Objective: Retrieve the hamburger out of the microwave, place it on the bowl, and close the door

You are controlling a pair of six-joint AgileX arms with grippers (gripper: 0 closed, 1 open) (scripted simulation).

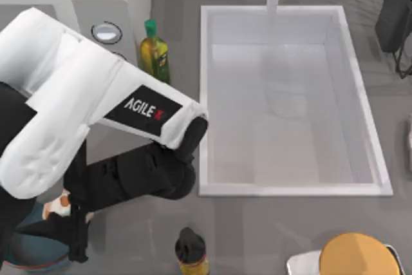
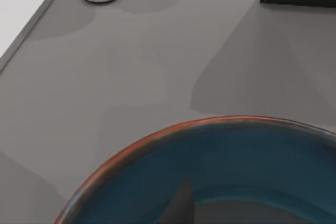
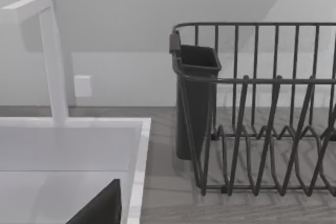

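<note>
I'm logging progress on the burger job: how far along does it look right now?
Done: the hamburger is out of the microwave. In hand: the left tool holds it over the bowl at the table's near left corner, not yet set down. Left: releasing it and closing the door.

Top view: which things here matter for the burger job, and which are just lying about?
In the job:
hamburger
bowl
microwave
left claw, over the bowl

Lying about:
green oil bottle
sink
dark bottle
orange disc
dish rack
</note>
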